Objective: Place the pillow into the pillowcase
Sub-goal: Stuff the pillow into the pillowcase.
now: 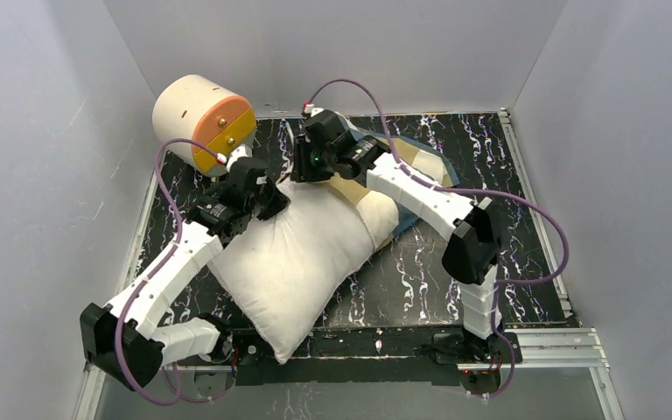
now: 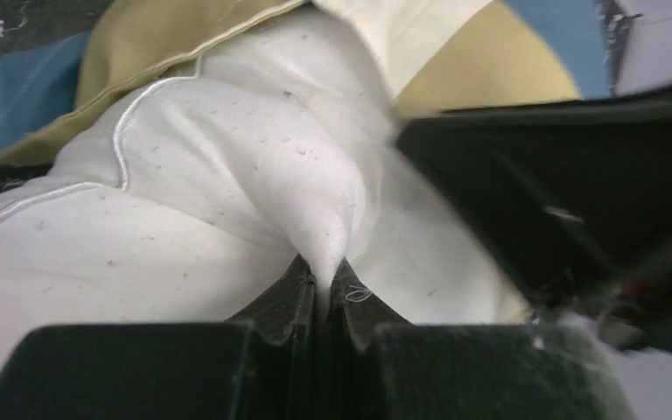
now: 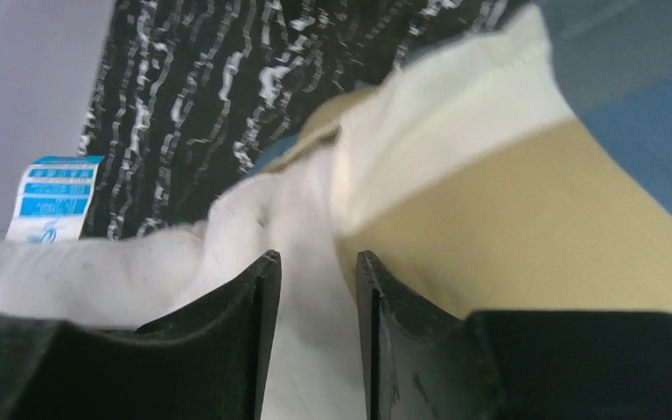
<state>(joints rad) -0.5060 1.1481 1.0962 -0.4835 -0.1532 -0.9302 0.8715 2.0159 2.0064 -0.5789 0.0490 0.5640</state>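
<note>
left gripper (image 2: 324, 284) – clamped on pillow (image 2: 227, 184) fold | right gripper (image 3: 318, 271) – jaws apart, nearer pillowcase (image 3: 525, 227) mouth | pillow's long axis runs away into it

Pillow (image 1: 297, 254): white cloth, matt, wrinkled, flecked with lint, corded seam.
Pillowcase (image 3: 534, 219): thin smooth cloth, matt; blue, tan and cream blocks.
Desk (image 1: 420, 271): black marbled surface, white veins, faint gloss.
Left claw (image 2: 324, 276), right claw (image 3: 317, 262): black plastic, smooth, dull sheen.
Cylinder (image 1: 197, 118): cream and orange, matt, smooth.
</note>
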